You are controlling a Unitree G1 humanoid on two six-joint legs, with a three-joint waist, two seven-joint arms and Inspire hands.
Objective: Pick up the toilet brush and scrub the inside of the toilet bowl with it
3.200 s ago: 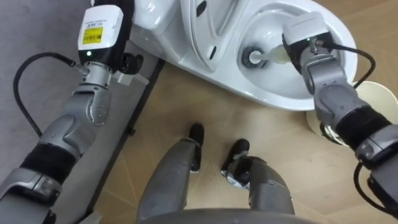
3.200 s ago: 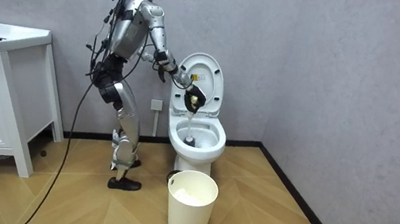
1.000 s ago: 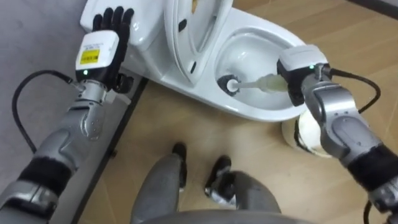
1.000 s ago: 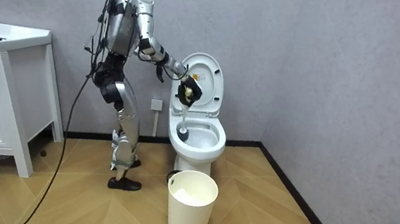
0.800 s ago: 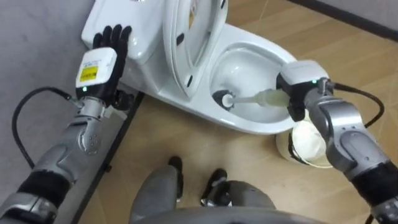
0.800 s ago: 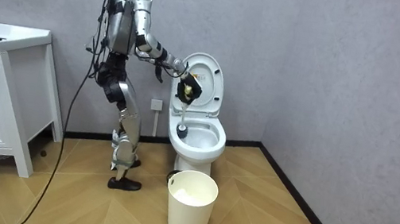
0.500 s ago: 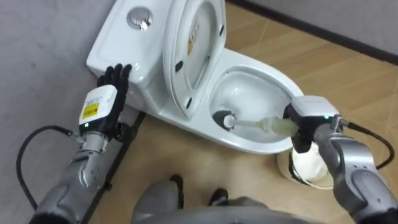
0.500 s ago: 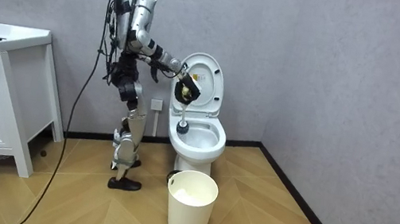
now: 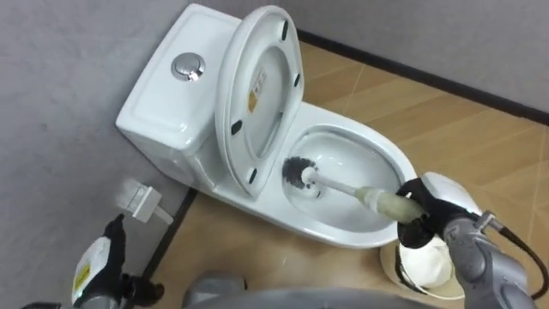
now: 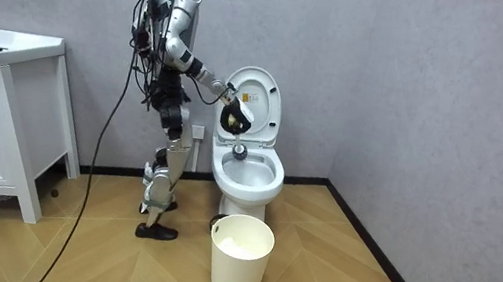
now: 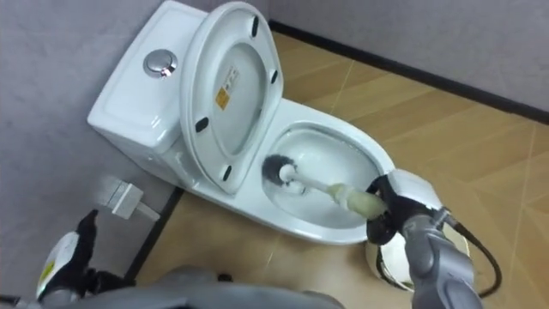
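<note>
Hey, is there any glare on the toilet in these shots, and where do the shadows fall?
Left eye view: soft highlights on the tank lid, flush button and bowl rim, nothing washed out; the raised seat shades the bowl's back, where the brush head sits. Room view: even light, no hard shadow round the bin.

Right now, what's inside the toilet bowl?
The dark head of the toilet brush is held near the rim at the back of the toilet bowl, its handle gripped by the right hand. The head hides the part of the bowl behind it.
</note>
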